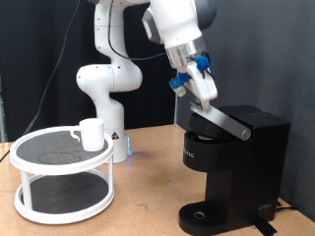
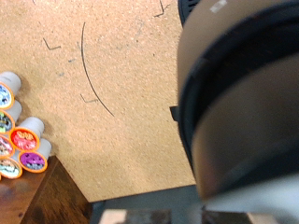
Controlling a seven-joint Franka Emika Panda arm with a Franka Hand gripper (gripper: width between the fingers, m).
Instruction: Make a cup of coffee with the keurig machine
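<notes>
Matte black plastic keurig machine [image 1: 236,167], glossy white ceramic cup [image 1: 91,133]

Keurig machine [image 1: 236,162] matte black, silver lettering on front, grey lid handle. Cup [image 1: 92,133] plain white, on white two-tier stand [image 1: 63,172] with dark shelves. Pods [image 2: 21,140] white, multicoloured tops; tabletop [image 2: 112,84] tan speckled cork.

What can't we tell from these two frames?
- Inside the boxy black keurig machine: raised lid hides it in the exterior view; blurred in the wrist view.
- Small white ceramic cup: contents hidden by its wall.
- Coloured pods: cut by edge.
</notes>
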